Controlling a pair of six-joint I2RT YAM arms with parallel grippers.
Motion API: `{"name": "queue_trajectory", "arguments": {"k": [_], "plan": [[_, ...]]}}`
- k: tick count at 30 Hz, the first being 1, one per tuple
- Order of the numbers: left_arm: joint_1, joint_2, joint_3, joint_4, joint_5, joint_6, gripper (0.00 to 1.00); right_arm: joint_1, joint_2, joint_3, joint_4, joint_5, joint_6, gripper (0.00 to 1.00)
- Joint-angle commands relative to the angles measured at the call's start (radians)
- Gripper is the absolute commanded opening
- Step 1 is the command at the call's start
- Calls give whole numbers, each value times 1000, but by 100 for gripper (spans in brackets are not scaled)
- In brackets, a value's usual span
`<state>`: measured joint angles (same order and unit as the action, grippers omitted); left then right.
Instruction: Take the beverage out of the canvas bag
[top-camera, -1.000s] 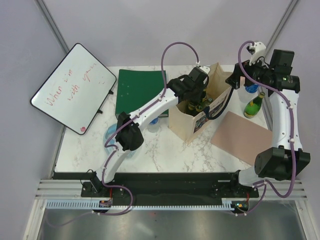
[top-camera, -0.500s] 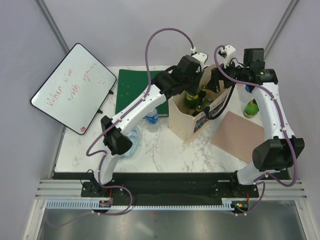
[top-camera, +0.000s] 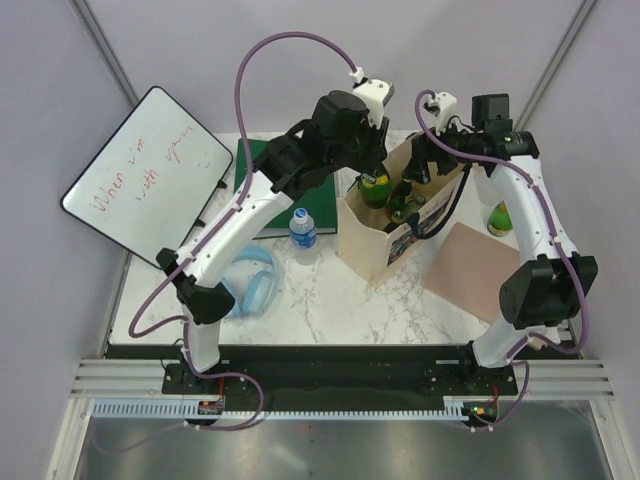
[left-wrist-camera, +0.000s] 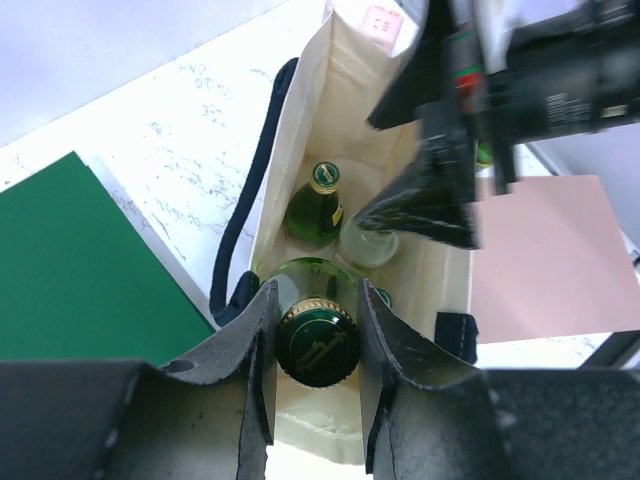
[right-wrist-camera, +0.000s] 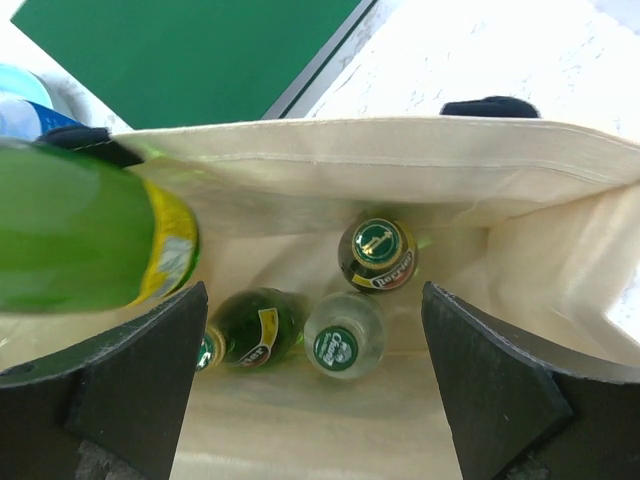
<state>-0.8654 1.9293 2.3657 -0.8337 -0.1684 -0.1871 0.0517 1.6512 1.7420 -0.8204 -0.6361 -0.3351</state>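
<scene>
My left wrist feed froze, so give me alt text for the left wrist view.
The left pincer is shut on the neck of a green bottle, held at the mouth of the open canvas bag. Inside show a second green bottle and a clear bottle, with the right pincer above the far rim.

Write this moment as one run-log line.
left gripper: shut on green bottle over canvas bag | right gripper: open above bag | inside bag: three bottles
</scene>
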Motion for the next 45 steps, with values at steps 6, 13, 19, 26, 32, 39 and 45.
{"name": "queue_trajectory", "arguments": {"k": [6,13,19,26,32,39,45], "plan": [[3,-206,30,127,17,2,2,62,94,27,21,118,5,94],[2,-283,24,120,9,-14,2,85,173,56,27,191,11,91],[2,-375,-46,108,10,-23,2,105,206,62,30,234,5,87],[2,-518,-284,105,23,-29,2,126,217,44,41,271,-1,75],[2,-611,-484,122,-3,-35,2,132,214,22,49,297,-15,68],[3,-742,-805,277,-25,-40,2,134,206,17,53,302,-19,63],[2,-800,-988,369,-69,-58,2,134,200,13,56,300,-21,62]]}}
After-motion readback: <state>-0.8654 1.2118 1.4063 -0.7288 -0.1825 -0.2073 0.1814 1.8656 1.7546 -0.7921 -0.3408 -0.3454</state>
